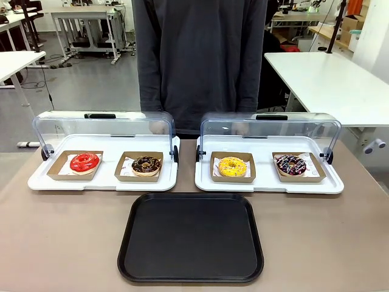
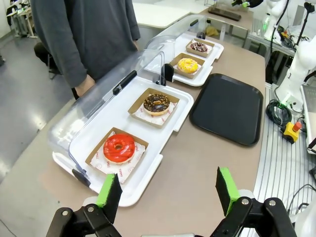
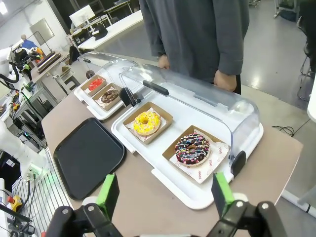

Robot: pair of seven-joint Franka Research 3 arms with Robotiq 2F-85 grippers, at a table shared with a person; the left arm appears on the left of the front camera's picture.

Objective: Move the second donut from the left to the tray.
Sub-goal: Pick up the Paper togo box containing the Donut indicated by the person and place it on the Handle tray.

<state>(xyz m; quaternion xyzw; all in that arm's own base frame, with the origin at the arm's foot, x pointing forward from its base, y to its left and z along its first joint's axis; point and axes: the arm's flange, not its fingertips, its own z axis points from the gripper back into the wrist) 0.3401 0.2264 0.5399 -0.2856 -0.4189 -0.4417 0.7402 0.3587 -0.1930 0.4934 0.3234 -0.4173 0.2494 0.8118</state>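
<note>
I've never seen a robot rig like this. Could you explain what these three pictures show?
One picture looks from between two robot arms across a brown table at a person standing. The other two come from cameras on the arms' wrists: the left gripper and the right gripper, black with green pads, both open, holding nothing. Two white display trays hold a red donut, a chocolate donut with tan crumbs, a yellow donut and a dark sprinkled donut. Nearer lies a black tray.
</note>
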